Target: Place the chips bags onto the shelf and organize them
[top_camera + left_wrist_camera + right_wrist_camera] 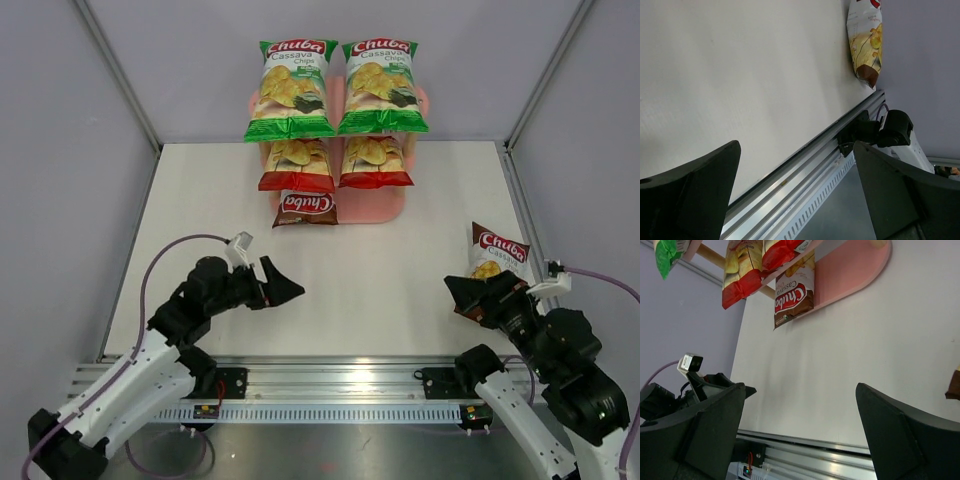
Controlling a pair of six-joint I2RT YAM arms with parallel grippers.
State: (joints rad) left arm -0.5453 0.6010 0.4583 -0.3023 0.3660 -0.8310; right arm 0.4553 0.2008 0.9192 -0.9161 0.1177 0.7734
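Nearest me in the overhead view, both arms fold low over the near edge of the white table [350, 300], elbows bent. The left gripper [285, 290] is aimed right and the right gripper [462, 295] left, each spread wide and holding nothing. Beyond them the pink shelf [385, 210] stands at the far edge. Two glossy green bags [291, 90] [382, 87] lie side by side on its top board, two red bags [296, 165] [375, 160] on the middle one, and one shelved brown bag [306, 208] on the bottom board's left half. A loose brown bag [497, 252] lies on the table close by the right gripper; I cannot tell whether they touch. On the left wrist camera, my matte black left fingers [690, 195] stand wide apart with only bare table and the ribbed metal rail [805, 210] between them. On the right wrist camera, the right fingers [900, 435] are likewise spread and empty, facing the shelf's rounded bottom board and a wooden post [710, 255].
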